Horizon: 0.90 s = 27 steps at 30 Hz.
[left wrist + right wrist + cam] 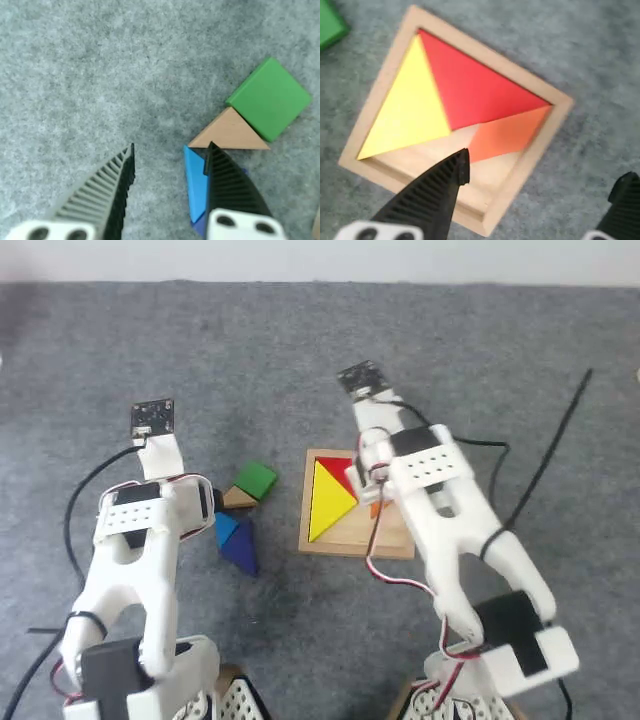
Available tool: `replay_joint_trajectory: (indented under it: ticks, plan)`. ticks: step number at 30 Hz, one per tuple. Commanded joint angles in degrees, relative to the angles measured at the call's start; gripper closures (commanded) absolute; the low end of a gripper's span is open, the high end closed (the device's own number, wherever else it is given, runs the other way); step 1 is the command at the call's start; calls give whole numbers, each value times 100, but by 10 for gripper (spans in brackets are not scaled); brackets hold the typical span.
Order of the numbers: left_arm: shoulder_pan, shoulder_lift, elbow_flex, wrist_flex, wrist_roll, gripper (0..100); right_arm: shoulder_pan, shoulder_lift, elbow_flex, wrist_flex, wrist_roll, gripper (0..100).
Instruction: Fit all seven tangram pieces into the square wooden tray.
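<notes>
The left claw (171, 147) stands open, one finger over the blue triangle (196, 185), which in the high view lies at nine o'clock from the tray (340, 548). I think it should centre on the piece before closing. The right claw (545, 170) hangs open above the tray.

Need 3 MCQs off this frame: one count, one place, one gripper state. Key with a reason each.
1. Pieces in the tray? A) one B) five C) three
2. Where is the green square? A) in the tray B) on the carpet against the tan triangle C) in a gripper
3. State of the left gripper? A) open B) shut on a blue piece C) shut, empty
Key: 1 C, yellow triangle, red triangle, orange piece. 2 B, outside the tray, touching the tan triangle. 3 A, fingers apart above the carpet.
</notes>
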Motion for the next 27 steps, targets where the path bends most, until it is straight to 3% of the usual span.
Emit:
replay_joint_trajectory:
  ticks: [1,16,27]
  plan:
    - [26,-35,-31,-53,-53,776,-180,277,-97,-119,-88,564]
    - [18,-9,-40,-53,-53,776,-145,1068,-114,-338,-79,563]
    - [18,-9,-48,-53,-53,776,435,1059,-97,-154,-44,563]
